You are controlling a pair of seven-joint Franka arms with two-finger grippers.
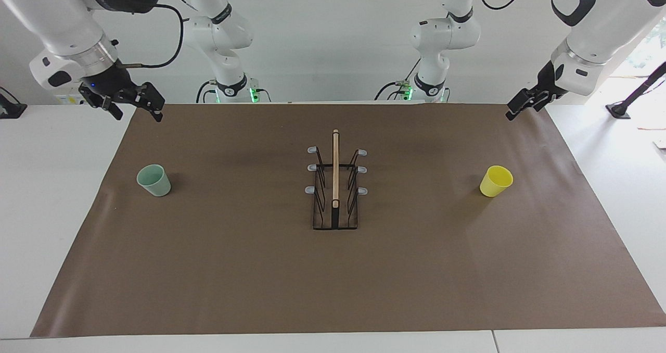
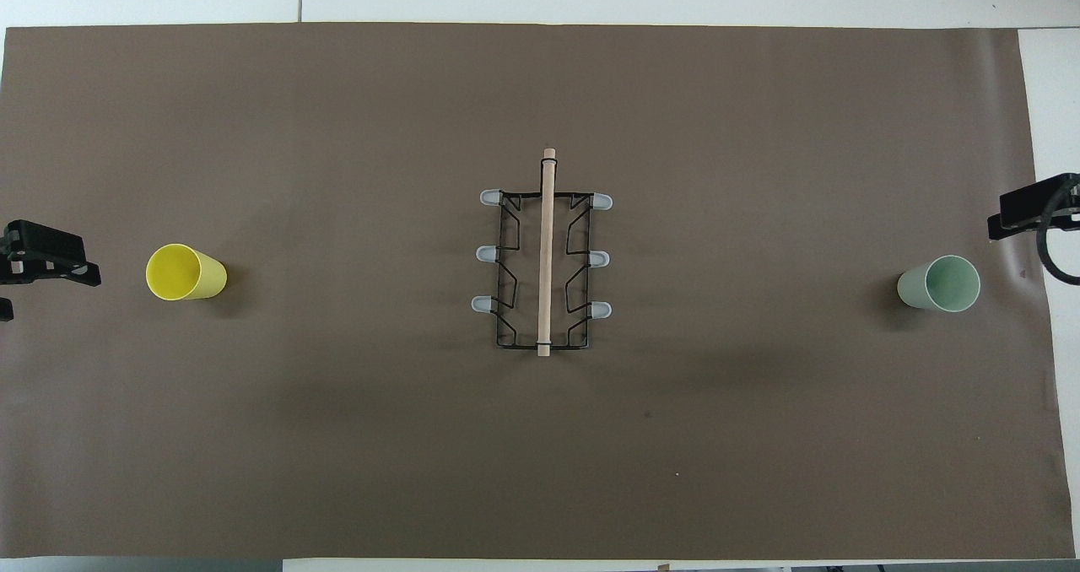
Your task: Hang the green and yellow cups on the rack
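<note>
The pale green cup (image 1: pixel 154 180) (image 2: pixel 939 283) stands upright on the brown mat at the right arm's end. The yellow cup (image 1: pixel 496 181) (image 2: pixel 186 272) stands upright at the left arm's end. The black wire rack (image 1: pixel 335 186) (image 2: pixel 544 256) with its wooden slat stands in the mat's middle, all its pegs bare. My right gripper (image 1: pixel 136 112) hangs open and empty over the middle of the mat's short edge, apart from the green cup. My left gripper (image 1: pixel 512 112) hangs open and empty over the middle of the mat's other short edge, apart from the yellow cup.
The brown mat (image 1: pixel 333 280) covers most of the white table (image 1: pixel 52 186). The arms' bases stand at the table's edge nearest the robots.
</note>
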